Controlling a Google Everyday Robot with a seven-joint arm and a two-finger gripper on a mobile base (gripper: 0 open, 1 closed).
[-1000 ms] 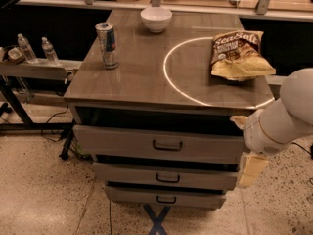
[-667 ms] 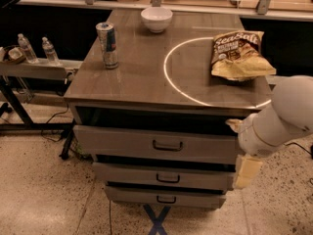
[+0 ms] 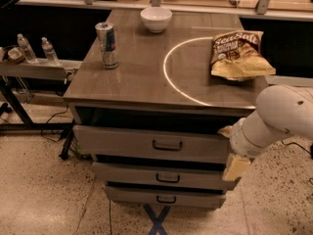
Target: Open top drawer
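One camera looks down from in front of and above the cabinet [image 3: 137,82], facing its tabletop and drawer fronts at a slant. It sits fairly near: the cabinet fills the middle of the view, with speckled floor [image 3: 39,195] below. The gripper [image 3: 234,150] shows low on the right, by the right end of the top drawer [image 3: 122,141].

Robot lab, speckled floor [image 3: 39,190] with taped X [image 3: 157,220], metal-legged side bench [image 3: 34,70], tool [image 3: 236,166] at right edge of drawer unit [image 3: 137,82].

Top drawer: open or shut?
The top drawer looks shut: its front is in line with the lower drawers, dark gap above. The gripper is at its right end, off the handle.
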